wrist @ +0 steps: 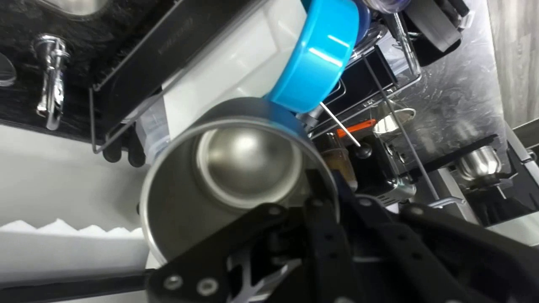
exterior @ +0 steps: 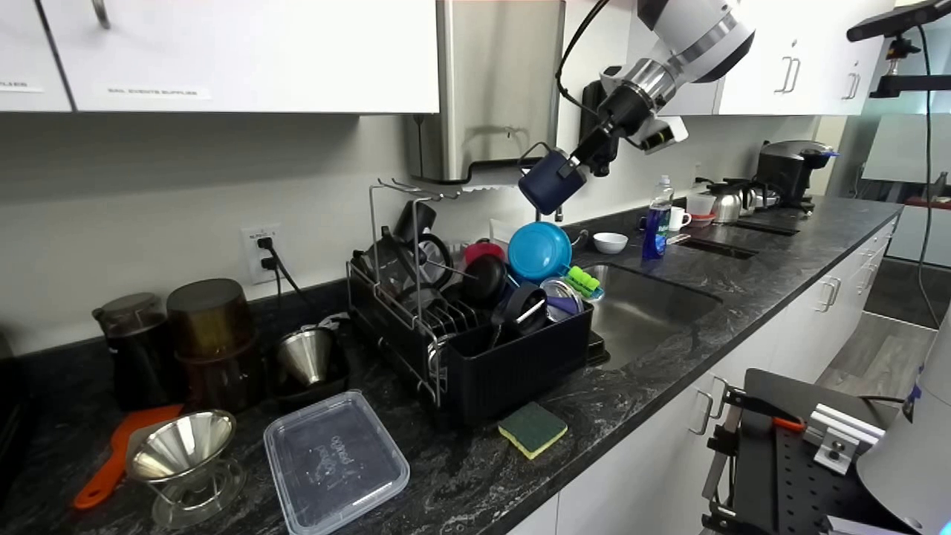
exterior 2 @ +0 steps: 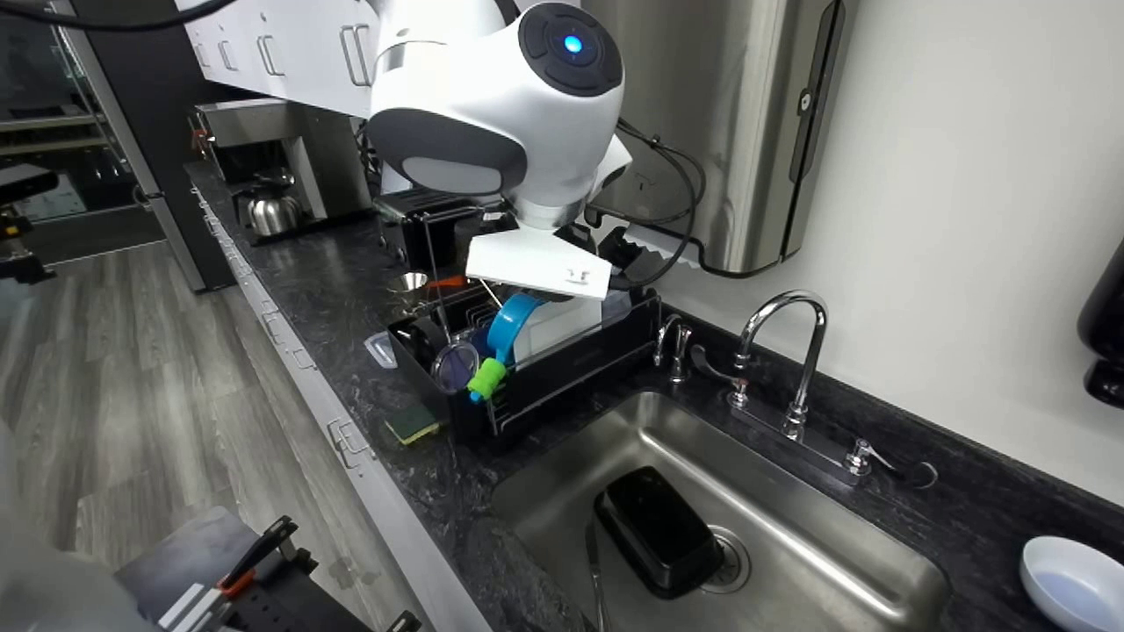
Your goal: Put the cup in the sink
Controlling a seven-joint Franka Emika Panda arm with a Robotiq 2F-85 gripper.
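Dark countertop (exterior: 787, 256) surrounds a sink (exterior 2: 825, 562) holding a black dish (exterior 2: 659, 531); the end effector (exterior: 575, 160) pinches the cup (exterior: 548, 187) by its wall.

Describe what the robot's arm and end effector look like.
The arm is rounded and white with dark grey patches, a silver metal collar, a white angular housing and a round black button pad with a blue light. A black cable loops alongside. The end effector is black, with slim jointed links and silver-coloured screws.
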